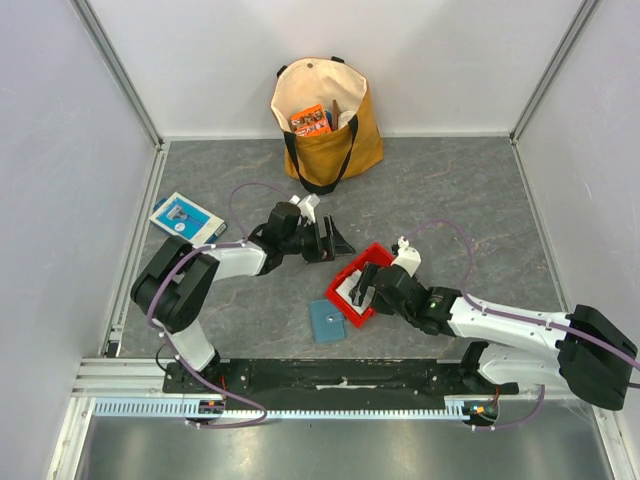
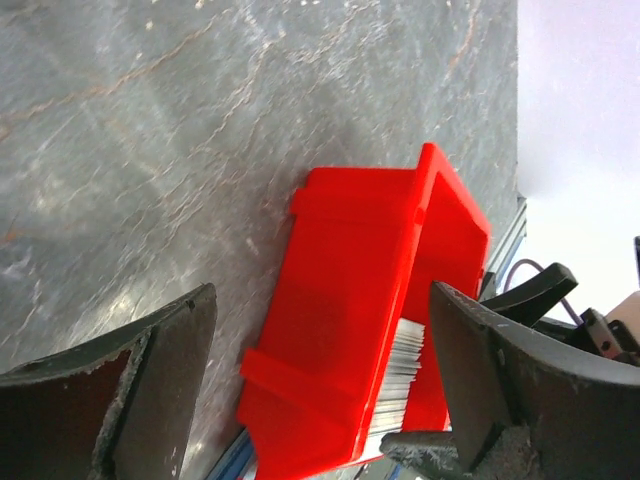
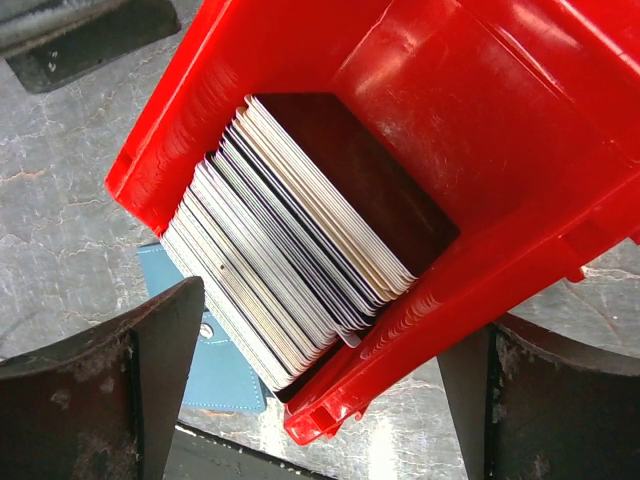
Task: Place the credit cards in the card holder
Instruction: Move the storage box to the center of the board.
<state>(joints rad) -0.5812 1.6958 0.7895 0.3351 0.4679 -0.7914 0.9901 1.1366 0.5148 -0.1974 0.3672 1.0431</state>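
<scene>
- Two arms flank the red bin (image 2: pixel 350 280). Off the bin's far-left side, the left gripper (image 1: pixel 333 240) hangs with its jaws spread wide and nothing between them. Its camera looks down on the bin's outer wall.
- Just off the bin's near-left corner, the card holder (image 1: pixel 326 321) lies flat on the table. It is teal-blue with a stitched edge and a small metal stud. It looks folded shut, and no card shows in it. In the right wrist view the bin's corner hides part of it, so I cannot tell whether the two touch.
- Inside the bin, the credit cards (image 3: pixel 290 245) stand on edge in one tight row. Most are white-grey, with a few dark edges among them and a brown one at the back.
- Above the bin, the right gripper (image 3: pixel 320 400) hovers with its fingers apart. One is over the cards, the other by the bin's right wall, and they grasp nothing.
- By my reading, the step in hand is the first pick. The next move calls for the right jaws to come inside the bin and close on a single card's top edge. That will be fiddly with cards so thin and closely packed. The holder will likely need opening too.
</scene>
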